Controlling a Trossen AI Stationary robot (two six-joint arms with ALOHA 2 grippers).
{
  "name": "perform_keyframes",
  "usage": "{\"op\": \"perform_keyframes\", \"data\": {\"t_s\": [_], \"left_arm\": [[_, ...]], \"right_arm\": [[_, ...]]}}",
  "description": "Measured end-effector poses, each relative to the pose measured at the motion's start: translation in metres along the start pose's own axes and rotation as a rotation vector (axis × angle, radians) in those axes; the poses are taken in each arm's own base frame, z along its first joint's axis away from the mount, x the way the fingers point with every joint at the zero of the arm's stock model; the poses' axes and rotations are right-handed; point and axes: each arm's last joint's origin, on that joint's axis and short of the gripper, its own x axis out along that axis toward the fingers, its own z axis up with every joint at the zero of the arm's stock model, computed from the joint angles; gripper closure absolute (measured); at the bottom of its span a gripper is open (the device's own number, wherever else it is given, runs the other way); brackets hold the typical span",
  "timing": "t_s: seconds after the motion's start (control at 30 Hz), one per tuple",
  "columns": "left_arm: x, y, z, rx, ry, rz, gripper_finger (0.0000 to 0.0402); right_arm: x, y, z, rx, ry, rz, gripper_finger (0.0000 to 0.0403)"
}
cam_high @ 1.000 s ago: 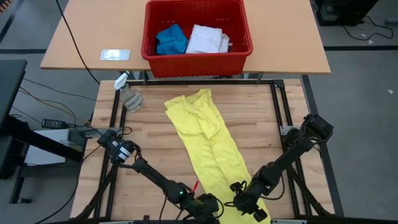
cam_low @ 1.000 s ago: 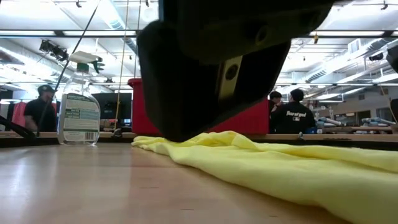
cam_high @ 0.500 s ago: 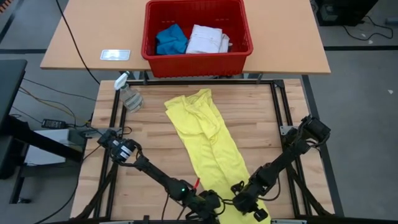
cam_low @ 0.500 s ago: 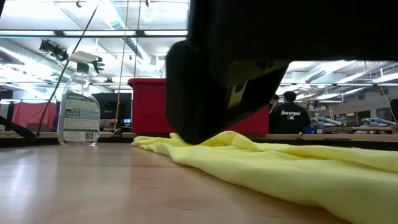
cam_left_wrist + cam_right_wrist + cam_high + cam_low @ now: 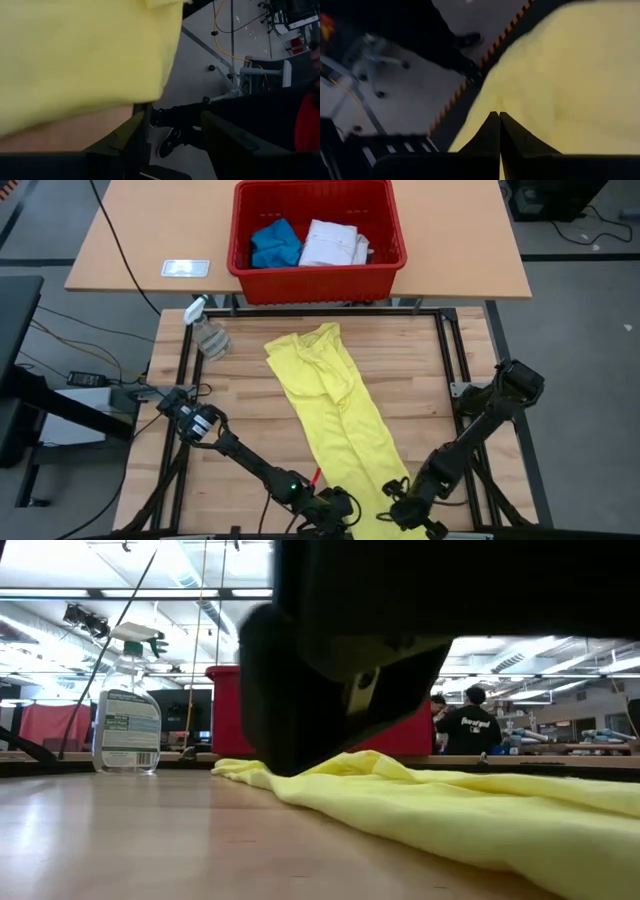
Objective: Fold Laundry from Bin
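Note:
The bright yellow T-shirt (image 5: pixel 335 405) lies as a long strip on the wooden table, running from the far middle to the near edge; it also shows in the low view (image 5: pixel 450 800). My left gripper (image 5: pixel 335 515) (image 5: pixel 170 132) is open at the near edge, its fingers standing on either side of the T-shirt's near left corner (image 5: pixel 145 95). My right gripper (image 5: pixel 415 515) (image 5: pixel 498 120) is shut at the T-shirt's near right end. The red bin (image 5: pixel 318 240) stands on the tan table beyond, with a blue piece (image 5: pixel 275 242) and a white shirt (image 5: pixel 335 242) inside. My right gripper has its two fingers (image 5: pixel 492 130) closed together above the T-shirt's near end (image 5: pixel 520 105), close to its side edge, coming from above and pointing down. The cloth lies on the table at its near edge.
A spray bottle (image 5: pixel 208 332) stands at the wooden table's far left corner (image 5: pixel 127 720). A small white card (image 5: pixel 186 268) lies on the tan table left of the bin. People sit in the room behind (image 5: pixel 468 720). Bare wood lies left and right of the T-shirt.
My right gripper has shifted a little toward the table's right and near edge. My left gripper has barely moved. The T-shirt's far part has stayed where it was.

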Motion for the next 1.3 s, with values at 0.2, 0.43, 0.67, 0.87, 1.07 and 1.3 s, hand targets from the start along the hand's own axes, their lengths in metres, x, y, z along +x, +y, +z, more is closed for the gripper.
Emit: {"op": "perform_keyframes", "data": {"t_s": [0.2,0.43,0.67,0.87,1.07,1.3], "left_arm": [[-0.002,-0.006,-0.003,0.018,-0.004,-0.022,0.0207],[-0.004,-0.027,-0.006,0.334,-0.105,-0.148,0.0207],[-0.005,-0.030,-0.009,0.489,-0.183,-0.073,0.0207],[-0.004,-0.020,-0.001,0.466,-0.171,-0.037,0.0207],[-0.004,-0.016,0.007,0.436,-0.181,-0.029,0.0207],[-0.004,-0.016,0.006,0.437,-0.176,-0.027,0.0207]], "right_arm": [[0.007,0.020,-0.018,-0.038,0.065,-0.088,0.0386],[0.009,0.030,-0.028,0.066,0.099,-0.109,0.0303],[0.009,0.042,-0.030,0.084,0.083,-0.141,0.0259],[0.001,0.021,-0.006,0.127,-0.055,-0.249,0.0260],[-0.001,-0.008,0.003,0.154,-0.116,-0.242,0.0260],[0.004,-0.022,0.000,0.122,-0.063,-0.136,0.0260]]}}
